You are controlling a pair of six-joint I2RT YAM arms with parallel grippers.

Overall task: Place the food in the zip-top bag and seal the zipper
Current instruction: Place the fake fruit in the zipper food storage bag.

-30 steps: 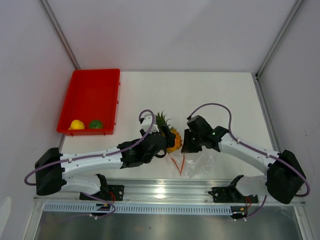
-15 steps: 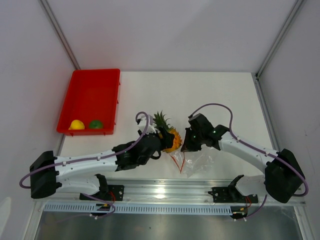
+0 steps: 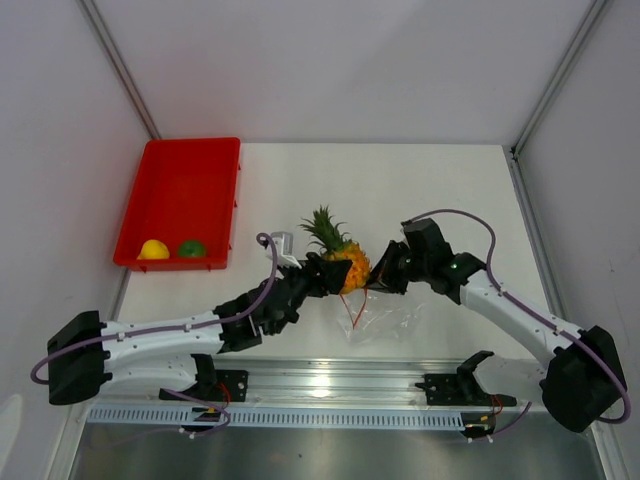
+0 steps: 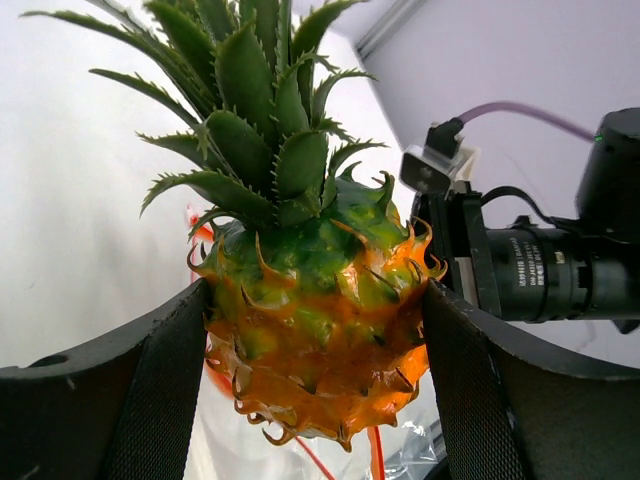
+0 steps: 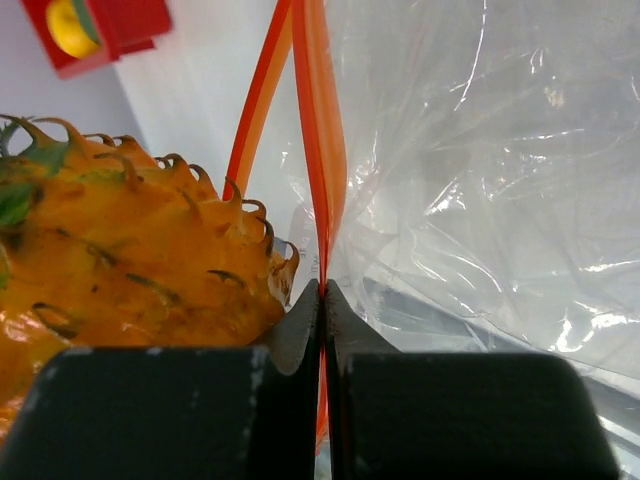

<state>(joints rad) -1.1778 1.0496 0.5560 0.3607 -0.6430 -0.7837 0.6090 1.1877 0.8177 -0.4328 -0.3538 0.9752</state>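
My left gripper (image 3: 338, 272) is shut on the orange pineapple (image 3: 346, 266), crown up, held at the bag's mouth; in the left wrist view the pineapple (image 4: 312, 320) sits between both black fingers (image 4: 150, 390). My right gripper (image 3: 378, 280) is shut on the red zipper strip (image 5: 318, 170) of the clear zip-top bag (image 3: 385, 315), lifting its mouth edge; the strip runs between the closed fingertips (image 5: 322, 296). The bag (image 5: 480, 180) hangs crinkled to the right. The yellow lemon-like fruit (image 3: 154, 249) and the round green fruit (image 3: 191, 247) lie in the red tray.
The red tray (image 3: 180, 180) stands at the table's far left. A metal rail (image 3: 330, 385) runs along the near edge. White walls close in the back and both sides.
My left gripper has carried the pineapple up, at the bag mouth. My right gripper has moved up and lifted the bag's zipper edge.
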